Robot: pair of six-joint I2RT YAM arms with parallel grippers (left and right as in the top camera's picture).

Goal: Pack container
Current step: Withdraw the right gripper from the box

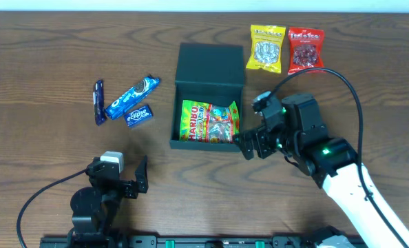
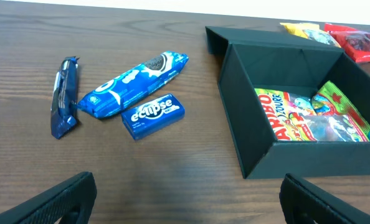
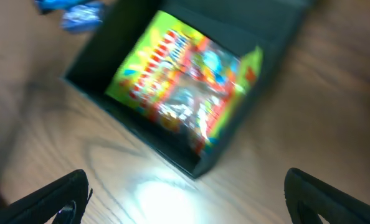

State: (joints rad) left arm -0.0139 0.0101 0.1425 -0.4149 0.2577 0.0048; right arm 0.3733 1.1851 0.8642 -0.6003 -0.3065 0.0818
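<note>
The dark teal container (image 1: 179,110) stands open in the middle of the table, its lid (image 1: 211,63) folded back. A green Haribo gummy packet (image 1: 209,122) lies inside; it also shows in the left wrist view (image 2: 309,118) and, blurred, in the right wrist view (image 3: 185,87). My right gripper (image 1: 249,146) is open and empty just right of the container's front corner (image 3: 200,168). My left gripper (image 1: 125,176) is open and empty near the table's front left, apart from the container wall (image 2: 235,112).
Left of the container lie an Oreo packet (image 1: 132,96), a blue Eclipse pack (image 1: 140,115) and a dark bar (image 1: 99,102). A yellow packet (image 1: 267,48) and a red packet (image 1: 306,49) lie at the back right.
</note>
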